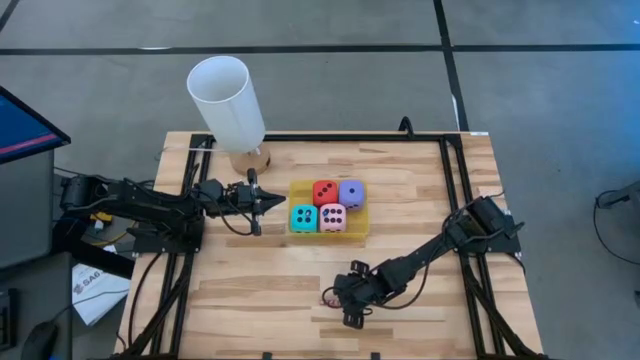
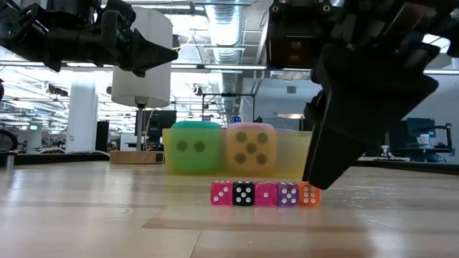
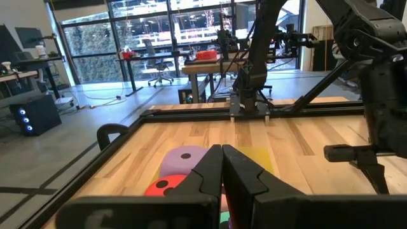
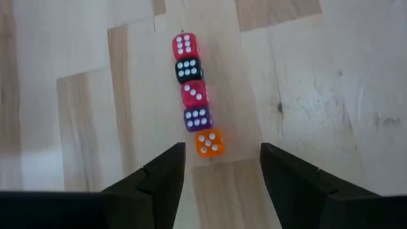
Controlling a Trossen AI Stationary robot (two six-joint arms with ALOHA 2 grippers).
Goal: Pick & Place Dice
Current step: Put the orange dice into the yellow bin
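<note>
The four big dice sit in a yellow tray (image 1: 362,228) at mid-table: purple (image 1: 351,192), red (image 1: 325,192), cyan (image 1: 303,217) and pink (image 1: 333,218). My left gripper (image 1: 275,203) hovers level just left of the tray, shut and holding nothing. My right gripper (image 4: 222,162) slants down near the table's front, open. Its fingers stand on either side of the orange end die (image 4: 209,142) of a row of tiny dice (image 4: 193,95) lying on the wood, and a gap shows on both sides of that die.
A white tube (image 1: 228,103) stands on a wooden base at the far left of the table. A black frame (image 1: 450,180) runs around the tabletop. Bare wood lies between the tray and the tiny dice (image 2: 264,193).
</note>
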